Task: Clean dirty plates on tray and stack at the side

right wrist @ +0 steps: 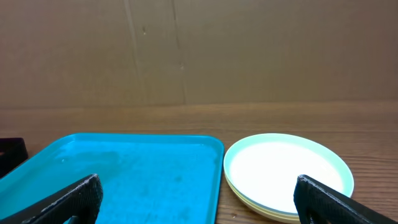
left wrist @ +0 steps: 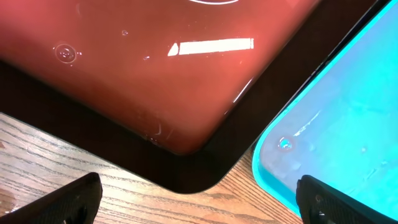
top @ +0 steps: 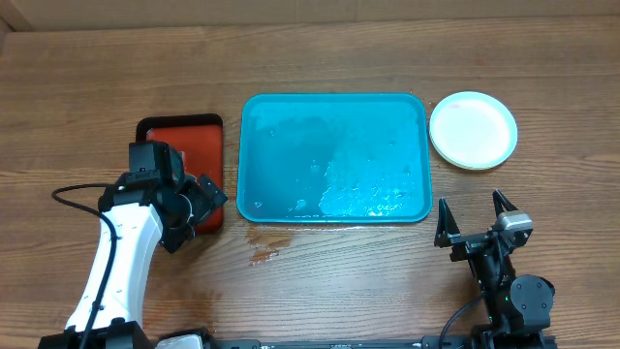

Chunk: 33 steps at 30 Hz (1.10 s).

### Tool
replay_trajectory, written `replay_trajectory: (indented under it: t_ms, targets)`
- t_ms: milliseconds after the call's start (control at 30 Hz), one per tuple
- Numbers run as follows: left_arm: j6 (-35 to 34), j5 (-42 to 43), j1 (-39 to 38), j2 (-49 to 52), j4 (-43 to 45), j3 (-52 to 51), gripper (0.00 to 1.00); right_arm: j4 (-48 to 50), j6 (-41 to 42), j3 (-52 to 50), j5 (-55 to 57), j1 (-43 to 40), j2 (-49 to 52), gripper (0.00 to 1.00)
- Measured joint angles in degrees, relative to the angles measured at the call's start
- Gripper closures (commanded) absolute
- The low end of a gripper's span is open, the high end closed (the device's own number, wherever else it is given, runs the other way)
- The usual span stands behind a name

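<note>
Wood table; plates stacked beside tray, lower ones barely showing.

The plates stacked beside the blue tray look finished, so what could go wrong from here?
1. The plates sit close beside the tray, straight ahead of the open right gripper; a forward move might nudge the stack.
2. The open left gripper hangs over a corner of the red tray, so lowering it could catch the rim.
3. The wet patches on the table might spread.

Robot lab bench setup: wood table, cardboard wall as backdrop, left arm and right arm at the edge.
</note>
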Motion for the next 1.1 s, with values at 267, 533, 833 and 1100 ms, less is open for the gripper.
replay_trajectory:
  t_ms: [267, 533, 833, 1100]
  targets:
    - [0.0, 0.0, 0.0, 0.0, 0.0, 0.0, 0.0, 0.0, -0.1, 0.0, 0.0, 0.0, 0.0, 0.0]
    - [0.0, 0.0, 0.0, 0.0, 0.0, 0.0, 0.0, 0.1, -0.2, 0.0, 0.0, 0.0, 0.0, 0.0]
    - [0.0, 0.0, 0.0, 0.0, 0.0, 0.0, 0.01, 0.0, -0.2, 0.0, 0.0, 0.0, 0.0, 0.0]
    - [0.8, -2.0, 0.0, -0.1, 1.1, -0.1, 0.0, 0.0, -0.1, 0.0, 0.0, 0.0, 0.0, 0.0]
